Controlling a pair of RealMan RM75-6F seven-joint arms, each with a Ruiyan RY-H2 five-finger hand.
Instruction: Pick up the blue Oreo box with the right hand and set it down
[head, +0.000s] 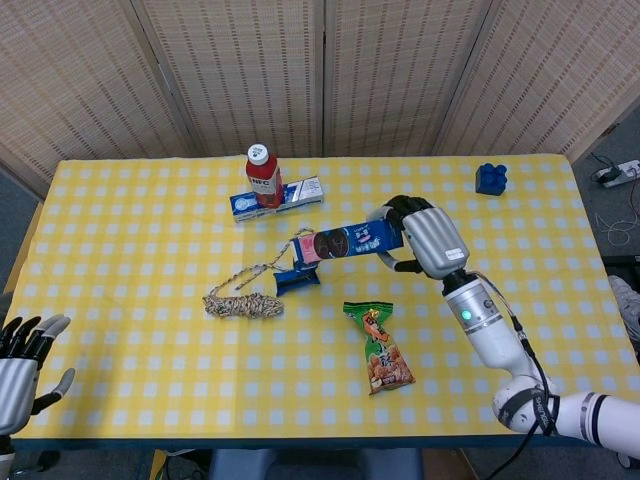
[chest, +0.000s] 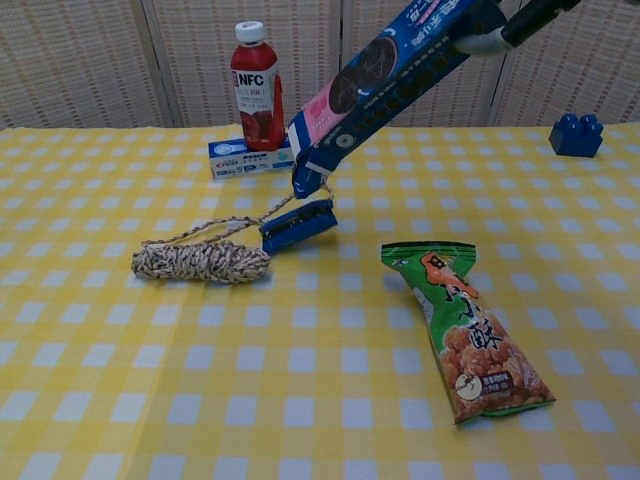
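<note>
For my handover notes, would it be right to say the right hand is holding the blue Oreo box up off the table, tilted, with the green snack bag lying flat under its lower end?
Not quite. The right hand does hold the blue Oreo box up, tilted, but under its lower end lies a small blue piece beside the rope bundle. The green snack bag lies flat further right and nearer the camera, as the chest view shows.
</note>
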